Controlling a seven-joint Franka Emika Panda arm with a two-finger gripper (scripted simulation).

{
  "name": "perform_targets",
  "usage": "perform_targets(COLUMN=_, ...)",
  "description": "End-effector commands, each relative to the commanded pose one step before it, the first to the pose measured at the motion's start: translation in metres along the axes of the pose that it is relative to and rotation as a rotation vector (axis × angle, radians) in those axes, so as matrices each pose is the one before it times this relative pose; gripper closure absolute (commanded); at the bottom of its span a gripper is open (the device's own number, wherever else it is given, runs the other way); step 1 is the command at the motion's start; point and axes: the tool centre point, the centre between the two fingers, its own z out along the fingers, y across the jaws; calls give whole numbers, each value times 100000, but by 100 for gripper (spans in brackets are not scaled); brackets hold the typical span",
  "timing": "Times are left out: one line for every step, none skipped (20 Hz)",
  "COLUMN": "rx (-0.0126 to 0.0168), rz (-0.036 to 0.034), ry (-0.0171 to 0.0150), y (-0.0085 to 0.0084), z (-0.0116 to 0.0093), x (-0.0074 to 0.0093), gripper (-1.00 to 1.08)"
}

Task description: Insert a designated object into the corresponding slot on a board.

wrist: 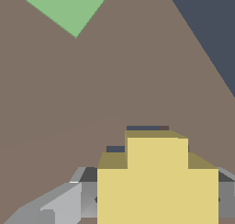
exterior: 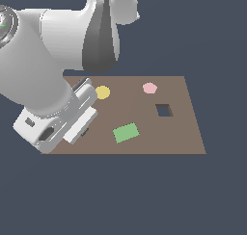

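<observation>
Clamped on the yellow cross [wrist: 157, 182] between grey fingers [wrist: 59, 204]; gripper [wrist: 157, 204] low over the board [exterior: 183, 133]. Dark slot [wrist: 147, 128] edges peeking just beyond the cross, presumably lined up for insertion; green rectangle [exterior: 126, 132] nearby.

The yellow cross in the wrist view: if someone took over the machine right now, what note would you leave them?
Tool: shut on the yellow cross, low over the brown board at the exterior view's left.
Cross slot: dark edges peek out just past the cross, so it seems to sit right at the slot.
Done: cross picked up and carried there.
Left: seat it fully, then release. Whether it is seated is unclear.
</observation>
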Motion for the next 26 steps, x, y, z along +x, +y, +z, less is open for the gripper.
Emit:
perform_targets(rx=-46, rz=-1366, ry=27, y=269, z=-43, x=-49, gripper=108)
perform_targets(rx=1, rz=-229, ry=-1, y=48, z=-1, x=-7, gripper=108)
perform_targets(rx=1, rz=-109, ry=0, y=28, z=0, x=-2, gripper=108)
perform_targets(rx=0, rz=0, ry=0, y=6, z=0, x=10, gripper=108)
perform_targets(rx=1, rz=98, ry=1, y=-20, z=2, x=29, gripper=108)
perform_targets(rx=0, rz=189, ry=1, y=-37, z=2, x=35, gripper=108)
perform_targets(rx=0, rz=138, ry=1, y=-28, z=1, x=24, gripper=108)
perform_targets(rx=0, rz=49, ry=0, y=-11, z=0, x=9, gripper=108)
perform_targets(rx=53, rz=-78, ry=-23, y=7, z=32, x=-47, gripper=108)
perform_targets(rx=0, rz=0, ry=0, y=1, z=42, x=3, gripper=108)
perform_targets(rx=0, rz=0, ry=0, y=3, z=127, x=8, gripper=108)
perform_targets(rx=-45, rz=13, ry=13, y=6, z=180, x=4, gripper=108)
perform_targets(rx=0, rz=0, ry=0, y=4, z=276, x=17, gripper=108)
perform_targets(rx=-46, rz=11, ry=11, y=4, z=180, x=5, gripper=108)
perform_targets(rx=0, rz=0, ry=0, y=1, z=128, x=7, gripper=108)
perform_targets(rx=0, rz=0, ry=0, y=0, z=43, x=2, gripper=108)
perform_targets(rx=0, rz=0, ry=0, y=0, z=0, x=0, gripper=-92)
perform_targets(rx=0, rz=0, ry=0, y=0, z=0, x=0, gripper=-92)
perform_targets(rx=0, rz=0, ry=0, y=0, z=0, x=0, gripper=-92)
perform_targets(rx=0, rz=0, ry=0, y=0, z=0, x=0, gripper=-92)
perform_targets(rx=0, rz=0, ry=0, y=0, z=0, x=0, gripper=-92)
perform_targets(rx=0, rz=0, ry=0, y=0, z=0, x=0, gripper=-92)
perform_targets(rx=0, rz=0, ry=0, y=0, z=0, x=0, gripper=-92)
perform_targets(rx=0, rz=0, ry=0, y=0, z=0, x=0, gripper=-92)
perform_targets(rx=0, rz=0, ry=0, y=0, z=0, x=0, gripper=-92)
perform_targets(rx=0, rz=0, ry=0, y=0, z=0, x=0, gripper=-92)
